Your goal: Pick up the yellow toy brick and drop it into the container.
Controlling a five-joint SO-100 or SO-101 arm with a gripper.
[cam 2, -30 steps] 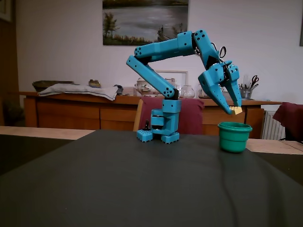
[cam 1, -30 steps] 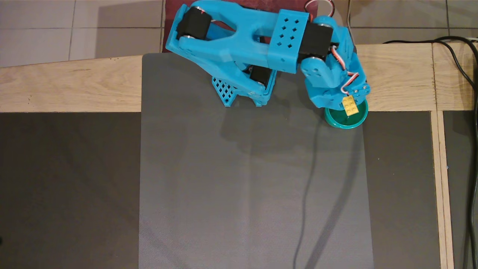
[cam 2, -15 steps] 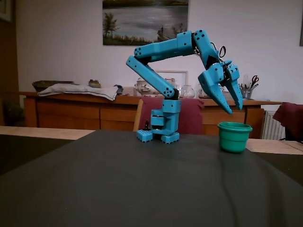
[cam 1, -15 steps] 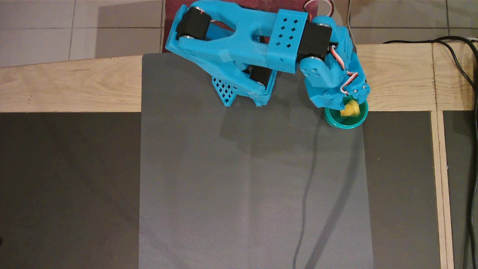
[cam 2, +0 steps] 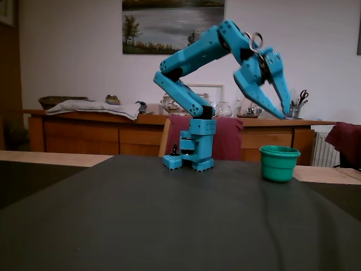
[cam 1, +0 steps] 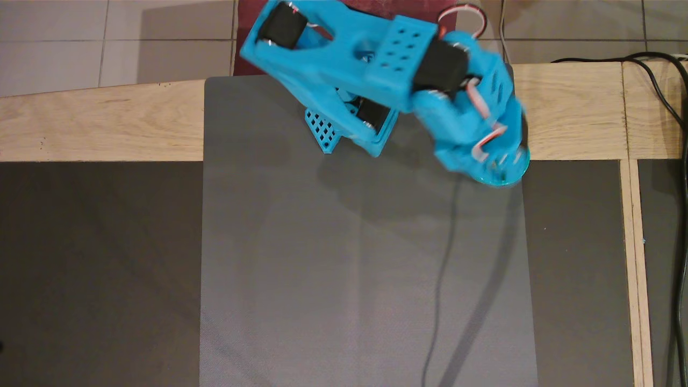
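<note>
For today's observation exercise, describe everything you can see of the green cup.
The green cup is a round teal-green container, plastic by its look, with a thick rim and sides tapering to a narrower base. It stands upright on the dark grey mat near the table's far edge, with the released yellow block inside it. In the overhead view the blurred pincer covers most of it, so its inside cannot be seen.
</note>
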